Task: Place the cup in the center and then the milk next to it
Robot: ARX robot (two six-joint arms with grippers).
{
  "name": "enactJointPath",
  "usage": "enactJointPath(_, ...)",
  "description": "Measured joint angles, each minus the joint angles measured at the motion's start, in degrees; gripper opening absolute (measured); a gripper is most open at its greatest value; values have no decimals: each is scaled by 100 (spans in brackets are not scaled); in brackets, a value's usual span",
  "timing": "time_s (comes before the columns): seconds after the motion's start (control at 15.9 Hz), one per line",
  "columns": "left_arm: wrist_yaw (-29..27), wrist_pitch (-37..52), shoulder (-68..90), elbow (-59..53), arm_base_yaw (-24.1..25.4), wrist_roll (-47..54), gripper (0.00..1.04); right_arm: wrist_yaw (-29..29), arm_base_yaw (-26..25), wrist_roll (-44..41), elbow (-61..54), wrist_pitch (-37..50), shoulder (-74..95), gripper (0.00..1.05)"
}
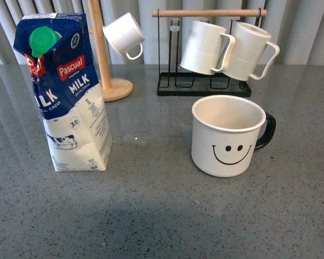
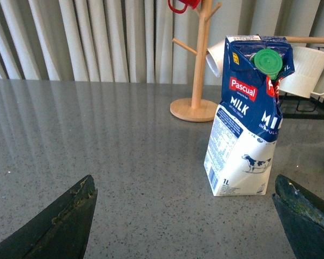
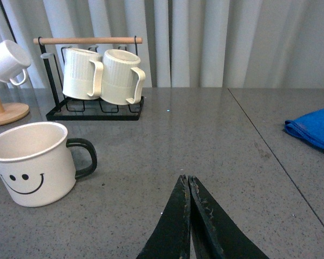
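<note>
The grey speckled table (image 1: 162, 216) carries a Pascual milk carton (image 1: 70, 97), smiley mug (image 1: 227, 137), wooden mug tree (image 1: 114, 89), black mug rack (image 1: 202, 86) and blue cloth (image 3: 316, 129).

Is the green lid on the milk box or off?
On. The green cap sits on the slanted top of the milk carton in the front and left wrist views; how tight, cannot tell.

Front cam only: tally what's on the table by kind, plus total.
Mugs: 4 (smiley cup, left ribbed mug, right ribbed mug, small mug)
Milk carton: 1
Mug stands: 2 (wooden tree, black rack)
Total: 7
</note>
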Motion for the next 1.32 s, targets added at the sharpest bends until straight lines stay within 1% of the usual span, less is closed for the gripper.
enactJointPath(0.13, 0, -2, 0, 0, 0, 0, 98, 2, 0, 0, 2, -295, -216, 2)
enactJointPath(0.19, -4, 0, 0, 0, 0, 0, 98, -11, 0, 0, 4, -1099, -769, 2)
enactJointPath(0.25, -2, -7, 0, 0, 0, 0, 98, -2, 0, -2, 4, -1060, -1088, 2)
enactJointPath(0.63, 0, 0, 0, 0, 0, 0, 98, 0, 0, -2, 2, -1141, -1080, 2)
enactJointPath(0.75, 0, 0, 0, 0, 0, 0, 98, 0, 0, -2, 2, -1141, -1078, 24)
enactJointPath(1.13, 0, 0, 0, 0, 0, 0, 98, 0, 0, -2, 2, -1141, -1078, 96)
enactJointPath(1.19, 0, 0, 0, 0, 0, 0, 98, 0, 0, -2, 2, -1141, -1080, 99)
enactJointPath(1.25, 0, 0, 0, 0, 0, 0, 98, 0, 0, -2, 2, -1141, -1080, 97)
enactJointPath(1.32, 0, 0, 0, 0, 0, 0, 98, 0, 0, -2, 2, -1141, -1080, 98)
